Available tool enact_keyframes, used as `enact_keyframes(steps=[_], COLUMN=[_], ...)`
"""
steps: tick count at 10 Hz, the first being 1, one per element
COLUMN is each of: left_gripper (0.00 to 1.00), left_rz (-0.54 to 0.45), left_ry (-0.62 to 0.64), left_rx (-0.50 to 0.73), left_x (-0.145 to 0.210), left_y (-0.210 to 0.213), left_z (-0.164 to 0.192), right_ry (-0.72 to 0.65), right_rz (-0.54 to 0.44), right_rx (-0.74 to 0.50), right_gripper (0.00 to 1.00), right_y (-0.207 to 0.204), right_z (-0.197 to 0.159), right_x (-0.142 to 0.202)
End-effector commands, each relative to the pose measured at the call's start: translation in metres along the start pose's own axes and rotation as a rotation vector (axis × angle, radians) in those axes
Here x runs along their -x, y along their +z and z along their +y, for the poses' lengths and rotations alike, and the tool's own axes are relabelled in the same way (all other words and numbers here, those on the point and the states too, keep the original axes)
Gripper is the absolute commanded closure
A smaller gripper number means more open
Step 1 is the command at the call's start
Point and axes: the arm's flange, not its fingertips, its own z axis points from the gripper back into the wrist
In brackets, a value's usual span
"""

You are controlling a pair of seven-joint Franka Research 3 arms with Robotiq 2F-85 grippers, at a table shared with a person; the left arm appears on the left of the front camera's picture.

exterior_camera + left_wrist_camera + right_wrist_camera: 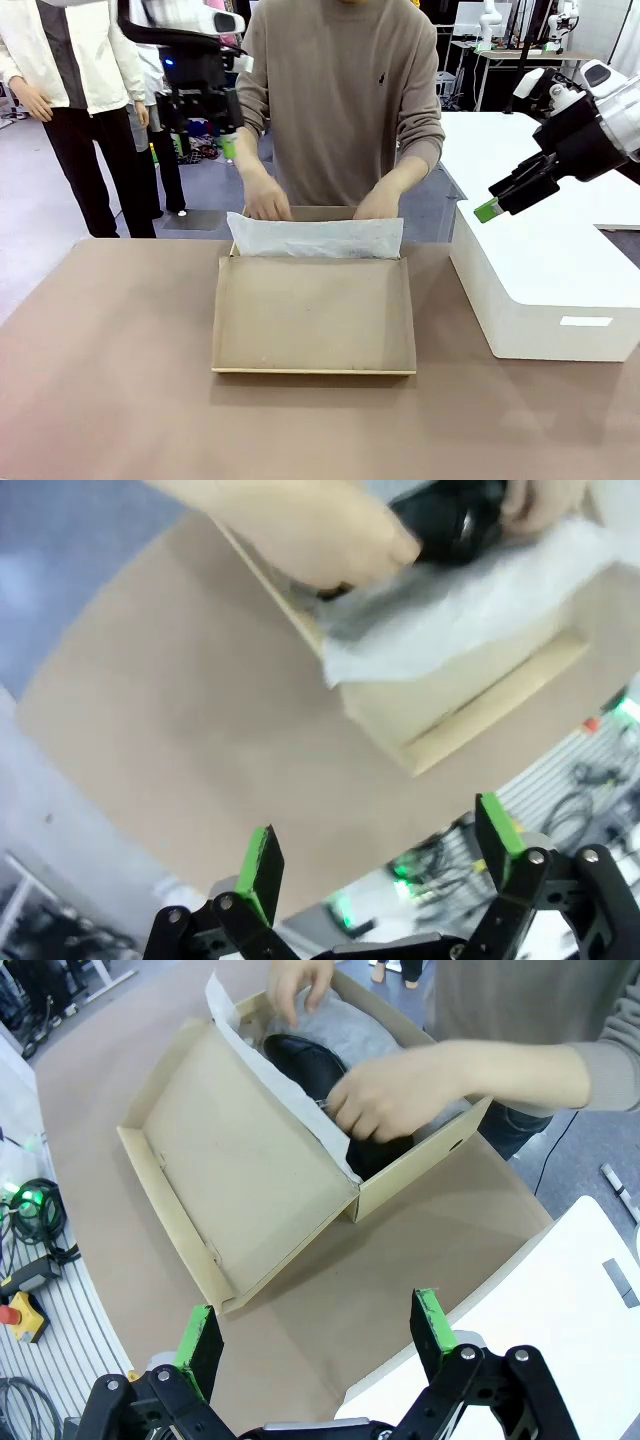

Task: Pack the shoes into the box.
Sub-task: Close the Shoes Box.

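Note:
The brown cardboard box [314, 318] lies open at the table's middle, its flap lid folded flat toward me and white tissue paper [315, 238] standing along its front wall. Black shoes [315, 1068] rest inside on the tissue, and the person's two hands [385, 1095] are on them; a shiny black shoe [450, 525] also shows under the hands. My left gripper [198, 112] hangs high at the back left, open and empty, its pads [262, 865] apart. My right gripper [505, 198] is open above the white box, pads [432, 1322] spread wide.
A large white rounded box [545, 275] stands at the table's right. A person [345, 100] leans over the far edge. Another person [70, 90] stands at the back left. Cables and a red button [20, 1310] lie beside the table.

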Motion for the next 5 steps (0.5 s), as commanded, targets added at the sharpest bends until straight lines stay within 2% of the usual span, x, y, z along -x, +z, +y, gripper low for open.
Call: enact_keyframes(steps=[1, 3, 5], left_gripper=[0.0, 0.0, 0.0], left_rz=[-0.022, -0.073, -0.076], left_ry=[-0.149, -0.29, -0.419], left_rx=[0.001, 0.027, 0.068], left_x=[0.019, 0.04, 0.057], left_y=[0.009, 0.012, 0.014], left_z=[0.026, 0.052, 0.076], right_ry=[0.008, 0.008, 0.008], right_rz=[-0.027, -0.027, -0.027], right_rx=[-0.015, -0.015, -0.015], right_gripper=[0.0, 0.0, 0.0], right_y=[-0.001, -0.001, -0.001], right_z=[-0.003, -0.003, -0.003], right_x=[-0.001, -0.001, -0.001])
